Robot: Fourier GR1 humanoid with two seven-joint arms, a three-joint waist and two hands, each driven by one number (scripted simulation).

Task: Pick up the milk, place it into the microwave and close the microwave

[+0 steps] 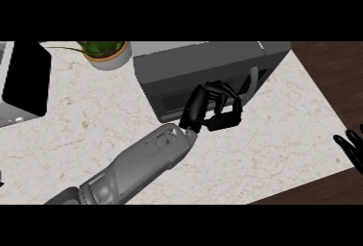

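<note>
Seemingly shut, the grey microwave point(205, 72) is sitting on the pale marbled counter point(85, 129) in the head view, with its dark door panel facing the robot and a light handle bar point(251, 80) running down the door's right side. The left hand point(212, 108) is resting against that door front, just left of the handle, with its black fingers curling inward; whether anything is sitting inside the curl cannot be told, since the fingers are hiding that spot. Its grey forearm point(142, 161) is stretching diagonally from below and to the left of the microwave up to the door. The milk is not showing anywhere on the counter, so its place cannot be told; it may be behind the door or hidden by the hand. Beside the microwave's upper left corner, a potted plant point(106, 52) in a pale round pot is standing on the counter. Further left of the microwave, a black-fronted appliance point(27, 79) is lying at the counter's far edge. Well to the right of the microwave, past the counter's edge and over the dark wooden floor point(333, 72), the right hand point(352, 146) is resting released, with fingers straight and pointing up.
</note>
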